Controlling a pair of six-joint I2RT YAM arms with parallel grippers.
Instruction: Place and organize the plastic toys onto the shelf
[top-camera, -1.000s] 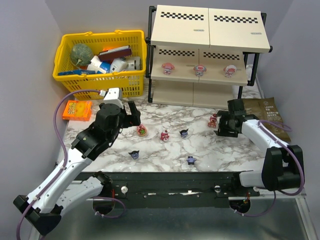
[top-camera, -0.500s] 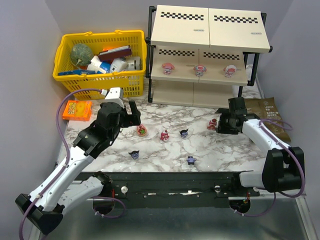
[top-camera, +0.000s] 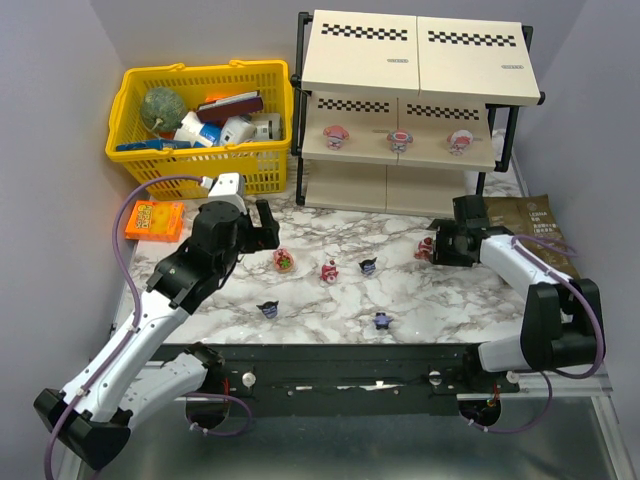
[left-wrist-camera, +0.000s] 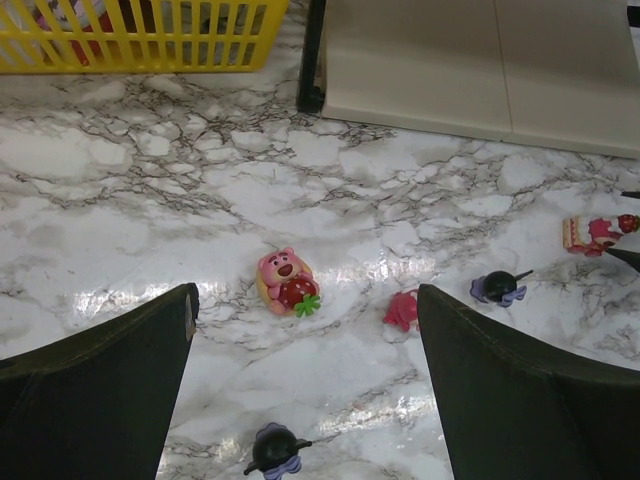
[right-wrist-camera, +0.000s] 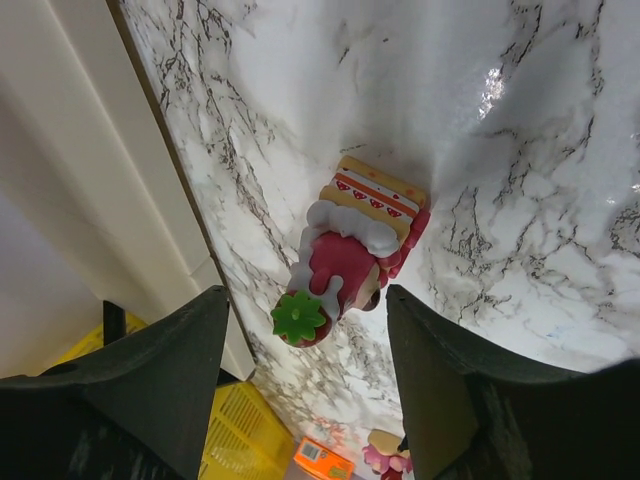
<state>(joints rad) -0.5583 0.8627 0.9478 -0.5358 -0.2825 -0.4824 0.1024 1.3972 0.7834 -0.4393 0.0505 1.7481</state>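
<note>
Right wrist view: red-pink toy (right-wrist-camera: 345, 262) on the counter (right-wrist-camera: 540, 180), just beside the foot of the shelf (right-wrist-camera: 70, 150), between the two fingers (right-wrist-camera: 150, 400) of the right hand (top-camera: 441, 246). Gripped?

No. Spread wide, one finger either side, neither touching. Same on the other side: left hand (top-camera: 266, 230) wide and empty, hanging over the pink bear toy (left-wrist-camera: 285, 280) out in the middle of the counter.

Handling?

Probably hard moulded plastic, very light, glossy. Stiff enough not to squash, but likely to skid or pop out sideways under a lopsided squeeze. No help from the shiny marble counter either.

Where to take hold, then?

Across the rounded red body, between the white frill and the green leaf. Not on the leaf tip itself: too small, too pointed. Looks tipped onto its side, so hard to say whether upright after a lift.

And the destination?

Middle tier, most likely, next to the three pink-and-white toys (top-camera: 399, 139) already lined up there, or a free tier for a row of its own. Little headroom under the board above, so worth going in level and letting go gently; light enough to topple at a nudge.

Rest of the job?

Plenty. Besides these two, one more red-pink figure (top-camera: 329, 271) and three dark purple toys (top-camera: 368, 267) scattered on the counter, apart from one another.
</note>
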